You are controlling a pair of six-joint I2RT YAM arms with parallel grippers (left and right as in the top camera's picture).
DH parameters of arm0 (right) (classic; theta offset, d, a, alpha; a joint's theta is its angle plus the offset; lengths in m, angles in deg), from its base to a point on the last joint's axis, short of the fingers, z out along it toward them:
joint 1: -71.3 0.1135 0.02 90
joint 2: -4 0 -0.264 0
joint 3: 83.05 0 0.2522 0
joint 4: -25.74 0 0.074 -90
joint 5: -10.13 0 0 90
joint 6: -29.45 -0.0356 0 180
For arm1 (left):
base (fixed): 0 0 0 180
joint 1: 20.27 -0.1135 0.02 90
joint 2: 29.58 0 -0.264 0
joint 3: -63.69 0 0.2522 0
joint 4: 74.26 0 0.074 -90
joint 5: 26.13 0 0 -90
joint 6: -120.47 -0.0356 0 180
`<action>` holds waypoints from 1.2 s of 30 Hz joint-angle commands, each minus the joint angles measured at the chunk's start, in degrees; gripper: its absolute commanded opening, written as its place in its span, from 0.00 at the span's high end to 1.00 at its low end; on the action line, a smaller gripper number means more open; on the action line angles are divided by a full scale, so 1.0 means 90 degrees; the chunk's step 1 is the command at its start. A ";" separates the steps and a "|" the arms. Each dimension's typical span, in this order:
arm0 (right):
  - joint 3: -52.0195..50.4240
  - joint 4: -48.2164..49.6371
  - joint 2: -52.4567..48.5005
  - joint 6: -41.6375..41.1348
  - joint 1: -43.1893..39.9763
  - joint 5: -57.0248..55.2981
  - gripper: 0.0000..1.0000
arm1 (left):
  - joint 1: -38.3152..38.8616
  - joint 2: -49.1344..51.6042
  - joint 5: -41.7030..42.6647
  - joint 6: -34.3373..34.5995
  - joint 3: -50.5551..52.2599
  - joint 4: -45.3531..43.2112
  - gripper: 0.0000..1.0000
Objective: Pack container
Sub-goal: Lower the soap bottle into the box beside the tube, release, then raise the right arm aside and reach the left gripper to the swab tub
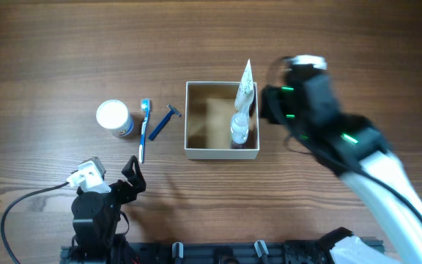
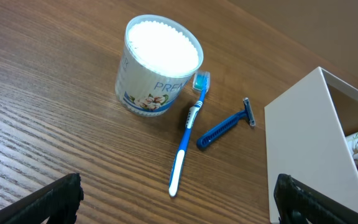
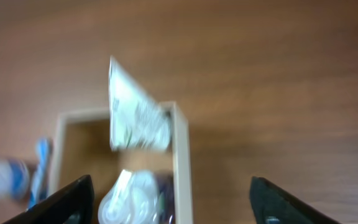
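Note:
The container [image 1: 196,152] is a square white-walled box with a tan floor at the table's middle; its white wall shows in the left wrist view [image 2: 300,155] and the blurred right wrist view [image 3: 180,162]. Inside, along its right wall, stand a white-green tube [image 1: 245,82] [image 3: 132,112] and a clear bottle [image 1: 239,129] [image 3: 135,199]. Left of the box lie a blue razor [image 1: 163,122] [image 2: 225,127], a blue-white toothbrush [image 1: 144,129] [image 2: 188,134] and a round white-lidded jar [image 1: 114,119] [image 2: 157,65]. My right gripper [image 3: 173,205] is open and empty over the table just right of the box. My left gripper [image 2: 179,202] is open and empty near the front edge.
Wooden tabletop [image 1: 50,59] all round. A black cable [image 1: 28,202] runs along the front left. The right arm [image 1: 357,158] stretches from the front right toward the box.

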 commanded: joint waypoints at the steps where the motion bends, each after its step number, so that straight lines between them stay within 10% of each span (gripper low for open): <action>1: 0.0102 -0.0134 0.0894 -0.0352 -0.0777 -0.0240 0.07 | 0.0029 -0.0051 0.0029 -0.0012 0.0015 -0.0027 0.00; 26: 0.0100 -0.0537 -0.0391 -0.0670 -0.3417 0.1705 0.00 | 0.0027 0.0075 0.0364 0.0260 -0.0369 -0.0935 0.00; 36: 0.0102 -0.0573 -0.1243 -0.0410 -0.3417 0.1702 0.00 | 0.0027 0.3500 -0.0500 0.0039 -0.3155 -0.0041 0.00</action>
